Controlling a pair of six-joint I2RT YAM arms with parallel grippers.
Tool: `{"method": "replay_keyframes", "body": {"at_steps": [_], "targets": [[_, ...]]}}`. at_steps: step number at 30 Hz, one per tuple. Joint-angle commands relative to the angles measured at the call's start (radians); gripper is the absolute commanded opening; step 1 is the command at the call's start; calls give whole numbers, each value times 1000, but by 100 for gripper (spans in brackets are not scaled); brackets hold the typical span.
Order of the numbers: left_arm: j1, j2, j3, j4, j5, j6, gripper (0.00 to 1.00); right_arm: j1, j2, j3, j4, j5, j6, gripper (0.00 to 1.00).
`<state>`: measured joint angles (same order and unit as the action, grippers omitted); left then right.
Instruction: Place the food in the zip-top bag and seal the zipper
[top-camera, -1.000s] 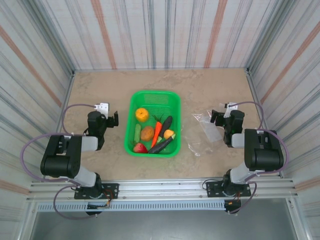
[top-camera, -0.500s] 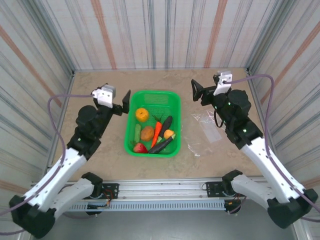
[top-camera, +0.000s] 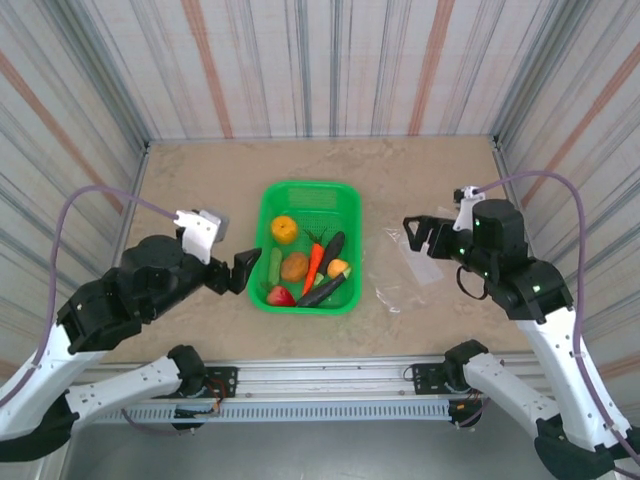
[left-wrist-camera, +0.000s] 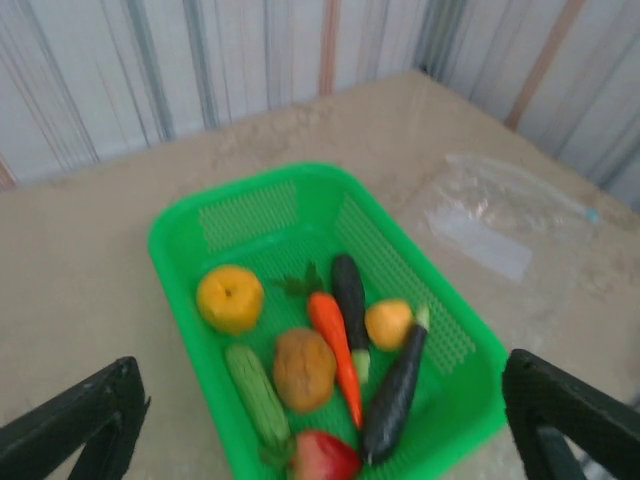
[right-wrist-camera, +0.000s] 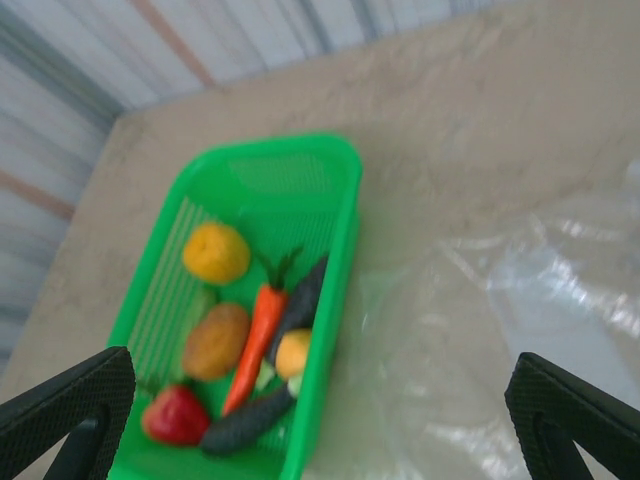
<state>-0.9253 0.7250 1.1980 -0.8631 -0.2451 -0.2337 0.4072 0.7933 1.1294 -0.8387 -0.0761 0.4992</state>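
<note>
The food lies in a green mesh basket: an orange, a potato, a carrot, a cucumber, two dark eggplants, a red fruit and a small yellow fruit. The clear zip-top bag lies flat on the table right of the basket, empty; its zipper edge is faint. My left gripper hangs open by the basket's near left side. My right gripper hovers open above the bag. Both hold nothing.
Striped walls close in the marble table on three sides. In the left wrist view the basket sits between the spread fingers, with the bag to its right. The right wrist view has the basket left and the bag right.
Both arms rose from their folded pose and reached out. The left gripper then drew back to the basket's near left side; the right one moved toward the bag. Food and bag stayed put.
</note>
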Motion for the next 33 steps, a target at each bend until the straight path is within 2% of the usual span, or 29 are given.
{"method": "replay_keyframes", "body": {"at_steps": [1, 4, 7, 10, 17, 21, 24, 27, 31, 33], "targets": [[2, 40, -68, -149, 290, -101, 79, 9, 1, -80, -140, -127, 66, 96], [-79, 99, -192, -102, 325, -154, 51, 25, 20, -130, -137, -181, 89, 93], [-206, 196, -257, -5, 315, -197, 35, 49, 19, -188, -95, -156, 133, 88], [-275, 330, -270, 68, 334, -206, 26, 51, 50, -205, -89, -135, 155, 86], [-276, 528, -285, 214, 301, -213, 27, 53, 82, -244, -84, -35, 199, 90], [-231, 603, -285, 272, 290, -225, 27, 43, 107, -287, -75, 39, 216, 92], [-186, 620, -277, 284, 216, -229, 28, 38, 133, -314, -64, 113, 245, 93], [-119, 618, -276, 309, 168, -219, 29, 30, 161, -330, -57, 208, 287, 94], [18, 622, -293, 367, 146, -229, 33, 1, 243, -329, -47, 320, 341, 96], [95, 622, -299, 402, 149, -236, 38, -34, 289, -320, -40, 368, 353, 97]]}}
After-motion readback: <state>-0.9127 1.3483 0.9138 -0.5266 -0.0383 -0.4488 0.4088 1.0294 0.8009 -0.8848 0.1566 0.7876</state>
